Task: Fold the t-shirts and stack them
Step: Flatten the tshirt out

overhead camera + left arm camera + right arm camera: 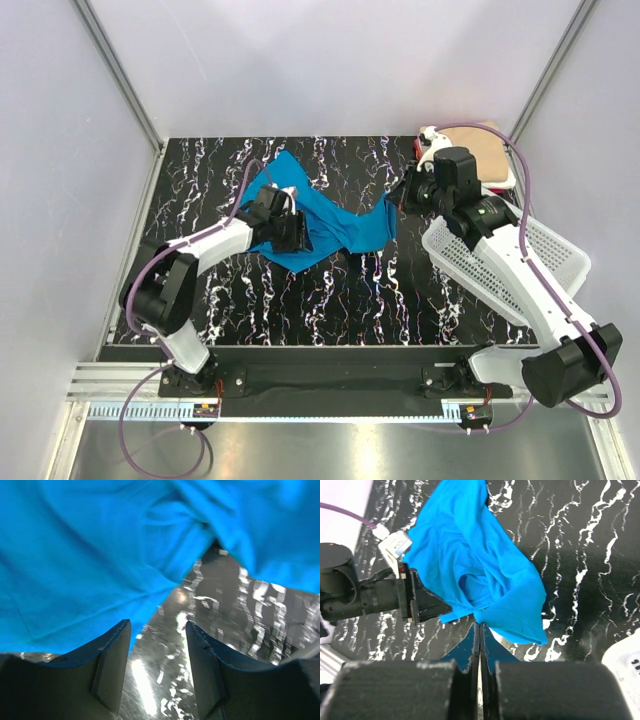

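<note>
A turquoise-blue t-shirt (340, 228) lies crumpled and partly spread on the black marbled table. My right gripper (480, 626) is shut on a bunched edge at the shirt's (470, 555) right side, and in the top view that gripper (398, 198) holds the cloth stretched toward it. At the shirt's left part, my left gripper (300, 235) is low over the table. Its jaws (157, 630) stand open with only bare table between them, and the blue cloth (90, 555) lies just ahead of the tips. A tan folded t-shirt (490, 150) with a red one's edge (507, 182) under it rests at the back right.
A white perforated basket (500, 270) sits tilted at the right, under my right arm, and its corner (625, 665) shows in the right wrist view. Grey walls and metal frame posts enclose the table. The left gripper's body (420, 602) is over the shirt.
</note>
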`<state>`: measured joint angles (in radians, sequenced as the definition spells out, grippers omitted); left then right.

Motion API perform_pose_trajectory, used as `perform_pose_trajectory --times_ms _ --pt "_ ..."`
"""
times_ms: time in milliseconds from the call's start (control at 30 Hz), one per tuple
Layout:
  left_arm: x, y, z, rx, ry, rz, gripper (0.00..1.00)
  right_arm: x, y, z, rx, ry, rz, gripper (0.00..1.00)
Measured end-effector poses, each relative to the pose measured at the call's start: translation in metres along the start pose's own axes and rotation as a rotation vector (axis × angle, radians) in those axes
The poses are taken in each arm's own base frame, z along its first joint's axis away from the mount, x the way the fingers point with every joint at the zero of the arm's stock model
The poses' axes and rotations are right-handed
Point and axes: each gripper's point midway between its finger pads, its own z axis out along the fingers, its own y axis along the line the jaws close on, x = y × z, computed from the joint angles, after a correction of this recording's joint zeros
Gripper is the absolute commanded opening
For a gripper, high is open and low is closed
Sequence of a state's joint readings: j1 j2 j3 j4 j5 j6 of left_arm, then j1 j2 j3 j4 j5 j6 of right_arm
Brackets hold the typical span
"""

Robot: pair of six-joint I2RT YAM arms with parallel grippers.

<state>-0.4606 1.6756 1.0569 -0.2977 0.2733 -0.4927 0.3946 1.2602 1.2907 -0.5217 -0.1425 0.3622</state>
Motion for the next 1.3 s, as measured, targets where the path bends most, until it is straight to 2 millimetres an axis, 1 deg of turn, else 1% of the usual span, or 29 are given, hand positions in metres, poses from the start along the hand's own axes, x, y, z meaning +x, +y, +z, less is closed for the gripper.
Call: perform_pose_trajectory --times_ms 67,133,167,233,267,300,333,400,433,467,500,533,567,633,667,700,800,867,900,967,1067,1133,1200,1233,1300 --pt "0.003 0.01 0.001 -0.053 0.002 -0.014 0.53 0.001 -0.005 0.005 0.019 0.003 -0.009 0.0" --pt "-0.004 0.018 -0.005 -0.083 -0.026 -0.031 0.53 -0.001 -0.013 0.015 0.055 0.005 -0.03 0.0" --pt "-0.012 0.023 -0.012 -0.092 -0.05 -0.045 0.52 -0.002 -0.018 0.024 0.078 0.012 -0.041 0.0" --pt "-0.026 0.034 -0.027 -0.111 -0.097 -0.078 0.52 -0.011 -0.03 0.046 0.136 0.021 -0.07 0.02" --pt "-0.035 0.044 -0.037 -0.122 -0.133 -0.103 0.52 -0.018 -0.037 0.06 0.166 0.022 -0.087 0.03" --pt "-0.044 0.055 -0.048 -0.136 -0.167 -0.131 0.52 -0.026 -0.042 0.072 0.187 0.012 -0.099 0.04" --pt "-0.05 0.066 -0.058 -0.151 -0.198 -0.162 0.52 -0.036 -0.05 0.088 0.217 0.009 -0.116 0.04" --pt "-0.058 0.091 -0.079 -0.187 -0.26 -0.227 0.54 -0.054 -0.064 0.111 0.255 -0.005 -0.131 0.06" --pt "-0.058 0.101 -0.089 -0.204 -0.282 -0.257 0.55 -0.069 -0.072 0.126 0.267 -0.027 -0.138 0.15" --pt "-0.057 0.108 -0.096 -0.216 -0.296 -0.276 0.56 -0.079 -0.081 0.138 0.283 -0.041 -0.14 0.23" --pt "-0.055 0.113 -0.105 -0.225 -0.311 -0.293 0.57 -0.087 -0.089 0.149 0.299 -0.048 -0.143 0.27" --pt "-0.056 0.115 -0.115 -0.228 -0.326 -0.304 0.57 -0.092 -0.097 0.157 0.314 -0.053 -0.146 0.35" --pt "-0.058 0.117 -0.121 -0.228 -0.341 -0.31 0.57 -0.096 -0.104 0.166 0.327 -0.053 -0.138 0.39" --pt "-0.063 0.123 -0.134 -0.229 -0.376 -0.325 0.57 -0.093 -0.112 0.177 0.345 -0.033 -0.11 0.45" --pt "-0.065 0.128 -0.138 -0.233 -0.385 -0.335 0.57 -0.087 -0.113 0.178 0.349 -0.015 -0.083 0.48" --pt "-0.067 0.134 -0.14 -0.241 -0.39 -0.349 0.57 -0.079 -0.113 0.178 0.353 0.011 -0.064 0.49" --pt "-0.064 0.154 -0.135 -0.281 -0.358 -0.385 0.52 -0.054 -0.104 0.175 0.346 0.058 0.009 0.49" --pt "-0.057 0.165 -0.12 -0.303 -0.297 -0.401 0.47 -0.031 -0.092 0.171 0.325 0.1 0.052 0.49" --pt "-0.052 0.171 -0.11 -0.313 -0.26 -0.411 0.46 -0.017 -0.085 0.166 0.311 0.129 0.073 0.48" --pt "-0.039 0.18 -0.094 -0.328 -0.194 -0.439 0.46 0.004 -0.069 0.157 0.28 0.167 0.101 0.47" --pt "-0.021 0.188 -0.08 -0.339 -0.135 -0.47 0.47 0.03 -0.04 0.136 0.217 0.202 0.132 0.45" --pt "-0.016 0.19 -0.075 -0.34 -0.117 -0.485 0.48 0.038 -0.024 0.123 0.183 0.208 0.143 0.45" --pt "-0.016 0.191 -0.071 -0.34 -0.118 -0.494 0.48 0.043 -0.008 0.111 0.149 0.195 0.157 0.45" --pt "-0.018 0.192 -0.07 -0.339 -0.123 -0.495 0.49 0.045 -0.003 0.105 0.138 0.191 0.164 0.46" --pt "-0.019 0.194 -0.066 -0.338 -0.126 -0.499 0.49 0.048 -0.001 0.096 0.128 0.181 0.178 0.46"
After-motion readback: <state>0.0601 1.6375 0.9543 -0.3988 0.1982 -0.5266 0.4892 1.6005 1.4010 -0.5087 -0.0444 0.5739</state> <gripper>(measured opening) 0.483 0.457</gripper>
